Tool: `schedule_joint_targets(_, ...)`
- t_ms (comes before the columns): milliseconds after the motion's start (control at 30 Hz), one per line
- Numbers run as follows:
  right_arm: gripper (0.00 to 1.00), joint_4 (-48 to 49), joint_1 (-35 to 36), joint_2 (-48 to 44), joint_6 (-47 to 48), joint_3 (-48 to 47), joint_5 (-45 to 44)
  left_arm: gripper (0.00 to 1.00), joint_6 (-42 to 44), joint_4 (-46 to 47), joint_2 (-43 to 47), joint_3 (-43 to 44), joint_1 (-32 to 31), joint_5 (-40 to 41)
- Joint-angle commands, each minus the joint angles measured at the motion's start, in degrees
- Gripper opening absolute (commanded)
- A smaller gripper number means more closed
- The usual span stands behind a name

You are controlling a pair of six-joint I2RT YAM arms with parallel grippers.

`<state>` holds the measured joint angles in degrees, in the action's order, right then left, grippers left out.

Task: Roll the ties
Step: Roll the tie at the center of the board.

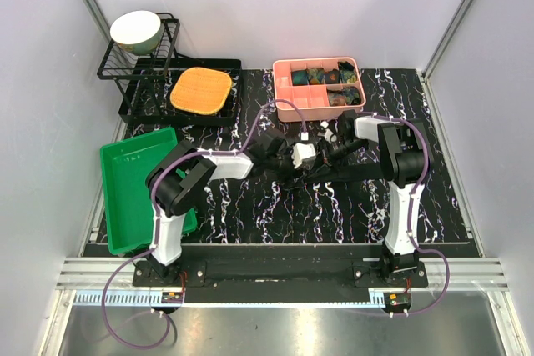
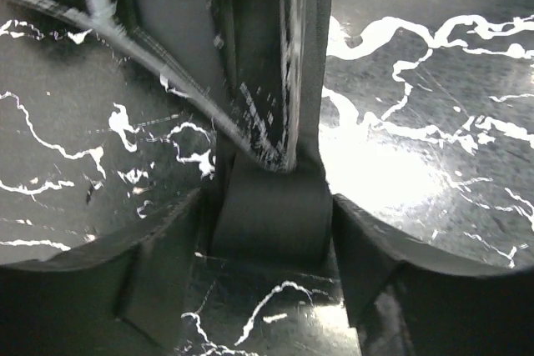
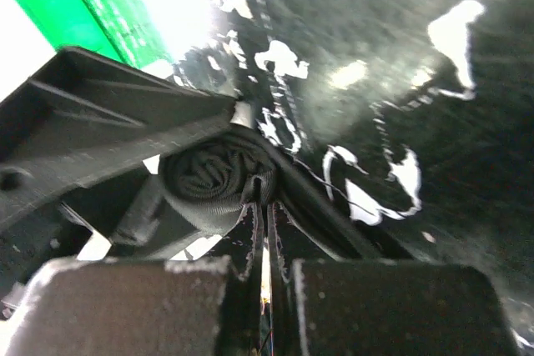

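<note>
A black tie lies stretched across the marble table, running right from a rolled end at the middle. My left gripper has its fingers pressed against both sides of the tie roll, shut on it. My right gripper comes in from the opposite side. In the right wrist view its jaws are pinched shut on the outer layer of the roll, whose spiral end shows. The right gripper's scratched pads appear above the roll in the left wrist view.
A pink divided box at the back right holds several rolled ties. A green tray sits at the left. A black dish rack with a bowl and an orange pad stand at the back left.
</note>
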<state>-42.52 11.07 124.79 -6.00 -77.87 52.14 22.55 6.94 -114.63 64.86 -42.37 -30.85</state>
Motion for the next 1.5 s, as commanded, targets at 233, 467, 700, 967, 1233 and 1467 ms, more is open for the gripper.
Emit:
schedule_joint_targets(233,0.00,-0.54,-0.35,5.28,2.31,0.88,-17.42,0.70,-7.86,17.48,-3.76,-9.40,2.64,-11.07)
schedule_joint_targets(467,0.00,-2.48,-0.35,7.22,3.54,-0.79,-18.04,0.68,-3.39,19.51,-4.99,-8.79,1.50,-12.57)
schedule_joint_targets(700,0.00,-4.32,-0.26,7.40,4.68,-2.02,-15.06,0.33,0.21,7.60,-5.52,-5.36,-0.08,-5.82)
schedule_joint_targets(967,0.45,-9.68,-5.35,-2.25,9.16,-1.59,-4.34,0.18,3.99,-9.20,-2.71,-4.05,-0.35,3.68)
schedule_joint_targets(1233,0.64,-5.21,-3.61,-5.35,4.52,-0.88,4.37,0.24,3.65,-20.20,-4.90,2.98,-2.63,10.45)
schedule_joint_targets(1467,0.39,-1.51,-0.26,-3.07,3.18,-0.18,1.13,0.28,3.56,-24.69,-6.57,6.06,-3.77,13.36)
